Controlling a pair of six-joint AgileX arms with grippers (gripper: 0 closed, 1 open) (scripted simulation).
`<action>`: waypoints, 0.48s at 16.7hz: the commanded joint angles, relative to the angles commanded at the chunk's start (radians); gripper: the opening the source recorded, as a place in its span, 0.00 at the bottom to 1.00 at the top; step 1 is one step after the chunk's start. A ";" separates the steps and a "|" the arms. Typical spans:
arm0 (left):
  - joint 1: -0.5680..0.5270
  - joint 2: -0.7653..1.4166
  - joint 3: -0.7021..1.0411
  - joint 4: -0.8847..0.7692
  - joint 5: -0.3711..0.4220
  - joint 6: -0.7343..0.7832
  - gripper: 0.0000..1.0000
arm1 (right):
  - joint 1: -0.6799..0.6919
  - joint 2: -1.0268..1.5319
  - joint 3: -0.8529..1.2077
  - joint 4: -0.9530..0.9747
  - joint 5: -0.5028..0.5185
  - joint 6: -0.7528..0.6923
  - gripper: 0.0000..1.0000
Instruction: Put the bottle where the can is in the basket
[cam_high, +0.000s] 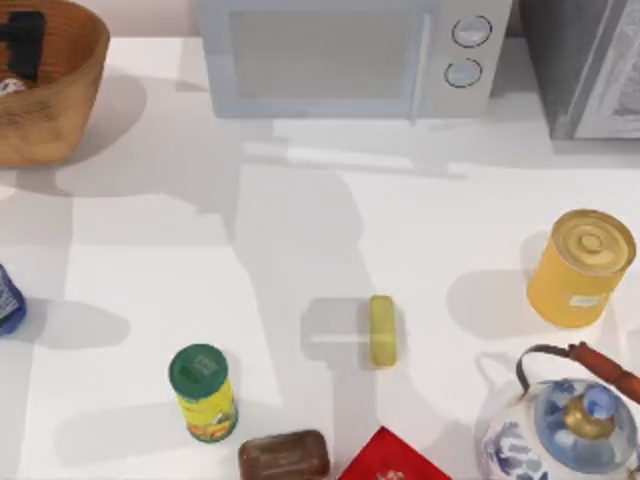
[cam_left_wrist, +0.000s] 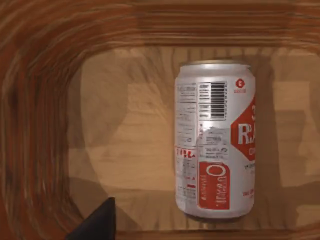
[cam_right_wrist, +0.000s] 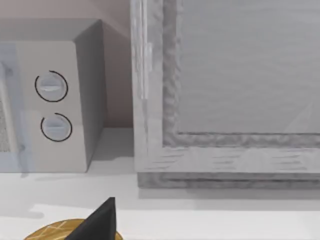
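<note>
**Hovering over the can, with the bottle left at the table's edge**

Reaching into the basket (cam_high: 60, 110) at 10 o'clock of the table, the left gripper (cam_high: 22, 45) hangs above the can (cam_left_wrist: 215, 140), which lies on its side on the basket floor near one wall. One dark fingertip (cam_left_wrist: 97, 222) shows; whether the jaws are apart I cannot tell. The bottle (cam_high: 8, 300) stands at 9 o'clock, half off the view's left edge.

Risks, as I judge them: a lying can may roll under closing fingers and slip away; the ribbed wall may block a finger; the bottle could be knocked off the edge by a swinging arm. The right arm is parked near the yellow tin (cam_high: 580, 268), at 3 o'clock.
</note>
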 joint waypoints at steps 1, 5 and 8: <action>0.003 0.047 0.049 -0.020 0.003 0.003 1.00 | 0.000 0.000 0.000 0.000 0.000 0.000 1.00; 0.007 0.136 0.146 -0.059 0.008 0.009 1.00 | 0.000 0.000 0.000 0.000 0.000 0.000 1.00; 0.007 0.136 0.146 -0.059 0.008 0.009 1.00 | 0.000 0.000 0.000 0.000 0.000 0.000 1.00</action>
